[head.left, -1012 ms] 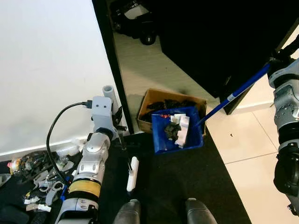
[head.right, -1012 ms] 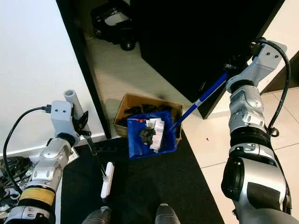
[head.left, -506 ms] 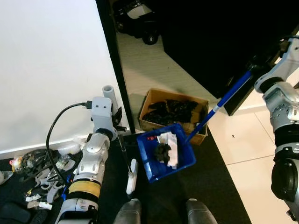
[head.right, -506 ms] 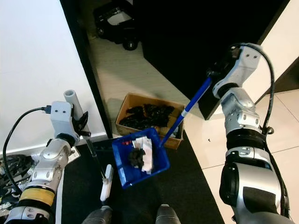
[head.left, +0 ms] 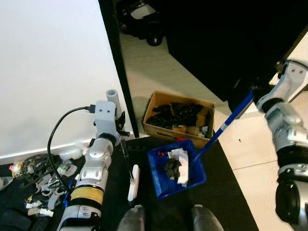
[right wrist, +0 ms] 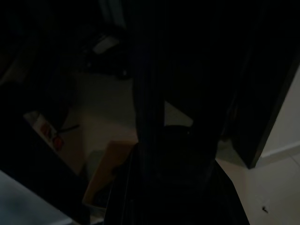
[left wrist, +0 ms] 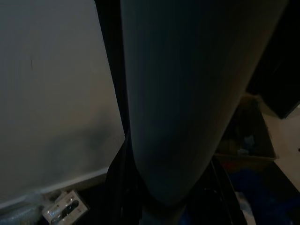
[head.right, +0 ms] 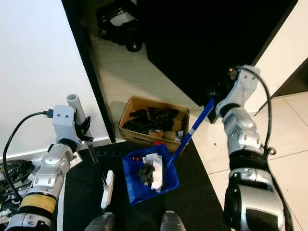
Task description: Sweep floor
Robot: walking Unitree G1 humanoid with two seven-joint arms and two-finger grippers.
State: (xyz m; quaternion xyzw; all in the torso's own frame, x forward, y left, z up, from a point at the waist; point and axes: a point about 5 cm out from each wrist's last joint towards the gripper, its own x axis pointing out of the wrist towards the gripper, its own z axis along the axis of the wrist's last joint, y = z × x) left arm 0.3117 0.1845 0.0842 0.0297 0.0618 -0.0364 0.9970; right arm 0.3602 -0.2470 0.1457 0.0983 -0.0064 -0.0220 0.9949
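Observation:
A blue dustpan holding dark clumps and white paper scraps sits low over the black mat, just in front of a cardboard box of dark rubbish. Its long blue handle slants up to my right gripper, which is shut on the top end beside the black cabinet. My left gripper is shut on the thick grey grip of a brush. The white brush head rests on the mat left of the dustpan.
A black door post stands right behind the brush, with a white wall to its left. Cables and small clutter lie at lower left. A black wheeled object sits at the back. Pale tiles lie on the right.
The dustpan has come away from above the cardboard box, toward me and down over the mat, its load still in it. The right arm swung inward. The brush barely moved.

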